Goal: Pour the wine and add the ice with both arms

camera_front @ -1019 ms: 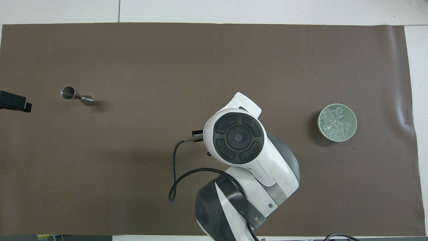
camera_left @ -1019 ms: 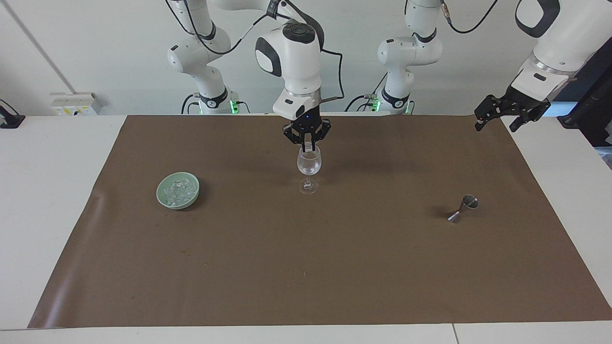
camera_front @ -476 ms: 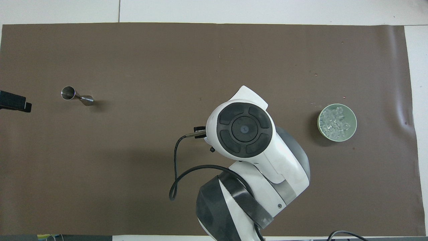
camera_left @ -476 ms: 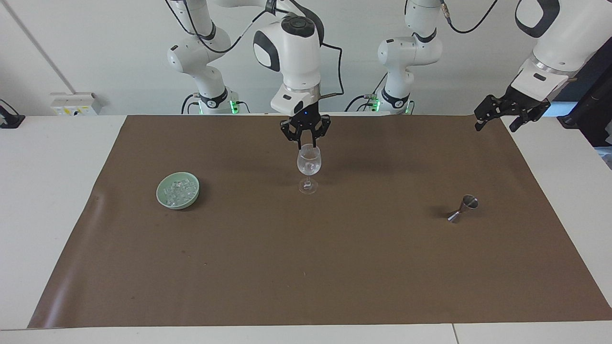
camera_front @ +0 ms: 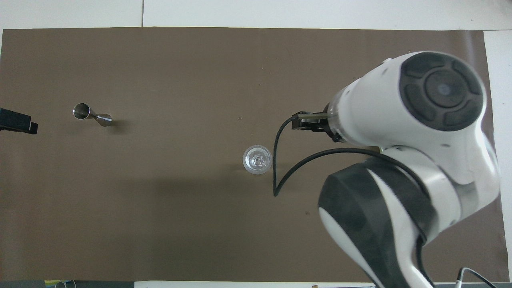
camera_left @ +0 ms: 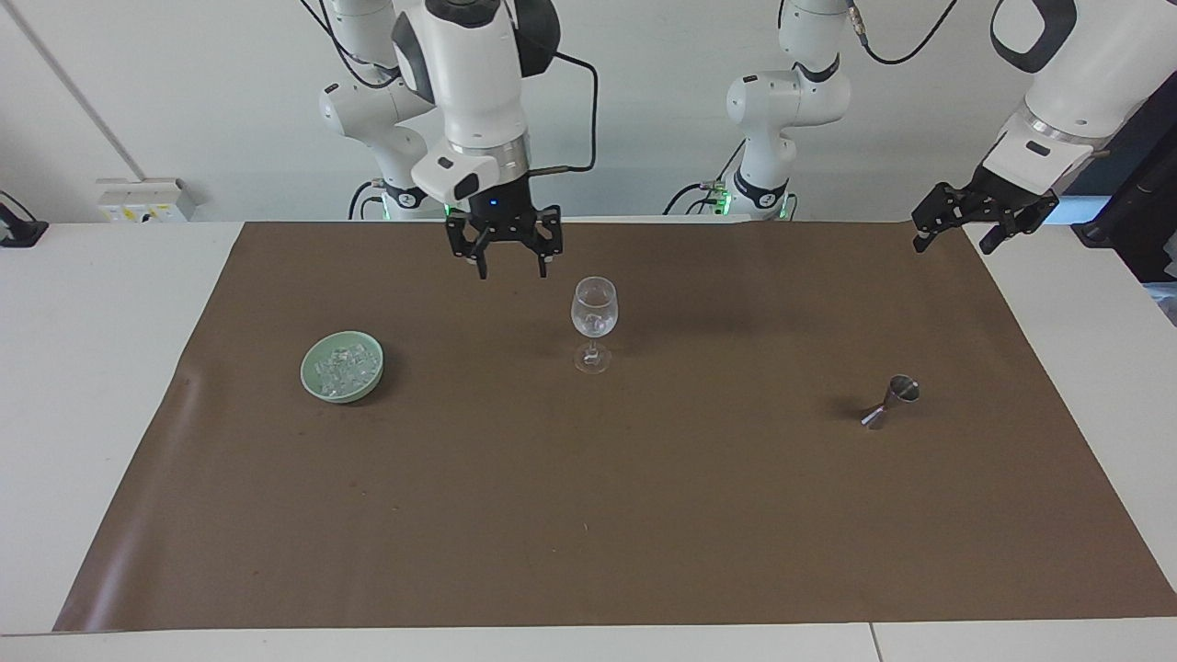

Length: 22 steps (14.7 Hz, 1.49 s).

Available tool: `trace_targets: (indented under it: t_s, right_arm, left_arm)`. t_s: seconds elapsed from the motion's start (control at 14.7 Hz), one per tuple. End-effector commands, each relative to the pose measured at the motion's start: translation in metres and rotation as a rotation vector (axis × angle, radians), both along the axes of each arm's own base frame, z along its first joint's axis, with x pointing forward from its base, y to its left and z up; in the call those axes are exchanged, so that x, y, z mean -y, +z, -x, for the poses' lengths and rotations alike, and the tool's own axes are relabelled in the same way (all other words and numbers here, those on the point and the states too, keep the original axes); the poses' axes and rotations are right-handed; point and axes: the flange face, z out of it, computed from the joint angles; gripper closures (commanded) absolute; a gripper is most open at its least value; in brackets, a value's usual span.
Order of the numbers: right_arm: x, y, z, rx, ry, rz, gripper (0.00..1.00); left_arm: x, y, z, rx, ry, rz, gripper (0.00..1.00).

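Note:
A clear wine glass (camera_left: 594,317) stands upright on the brown mat, about midway along the table, with a bit of ice (camera_front: 259,160) in its bowl. A green bowl (camera_left: 342,366) full of small clear ice cubes (camera_left: 344,364) sits toward the right arm's end; the right arm hides it in the overhead view. My right gripper (camera_left: 511,268) is open and empty, up in the air over the mat between the glass and the bowl. My left gripper (camera_left: 953,244) waits open over the mat's edge at the left arm's end, and its tip shows in the overhead view (camera_front: 18,122).
A small steel jigger (camera_left: 890,403) rests on the mat toward the left arm's end, also in the overhead view (camera_front: 92,115). The brown mat (camera_left: 588,515) covers most of the white table. No wine bottle is in view.
My right gripper was down at the glass's mouth, opened and rose, then swung away toward the right arm's end. Ice now lies in the glass. The left arm has not moved.

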Motion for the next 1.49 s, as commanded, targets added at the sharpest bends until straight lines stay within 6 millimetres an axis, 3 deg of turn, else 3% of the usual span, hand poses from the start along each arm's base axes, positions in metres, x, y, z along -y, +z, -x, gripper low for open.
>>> trace_targets:
  t_s: [0.0,0.14,0.41,0.54,0.88,1.15,1.43]
  right_arm:
    - [0.067,0.010,-0.011,0.000,-0.077,-0.007,0.00]
    - [0.094,0.010,-0.011,-0.038,-0.074,0.009,0.00]
    - [0.189,0.013,-0.015,-0.089,-0.043,0.030,0.00]
    - [0.224,0.019,-0.008,-0.115,-0.003,0.032,0.00]
    - [0.248,0.042,0.012,-0.177,0.064,0.044,0.00]
    - [0.291,0.066,0.027,-0.200,0.090,0.030,0.00]
    - [0.300,0.067,0.038,-0.201,0.073,0.025,0.00]
  left_arm:
    - [-0.001,0.001,0.006,0.005,0.010,0.010,0.00]
    - [-0.001,0.001,0.006,0.005,0.010,0.010,0.00]
    - [-0.001,0.001,0.006,0.005,0.010,0.010,0.00]
    - [-0.001,0.001,0.006,0.005,0.010,0.008,0.00]
    - [-0.001,0.001,0.006,0.005,0.010,0.010,0.00]
    - [-0.001,0.001,0.006,0.007,0.010,0.010,0.00]
    - [-0.001,0.001,0.006,0.005,0.010,0.010,0.00]
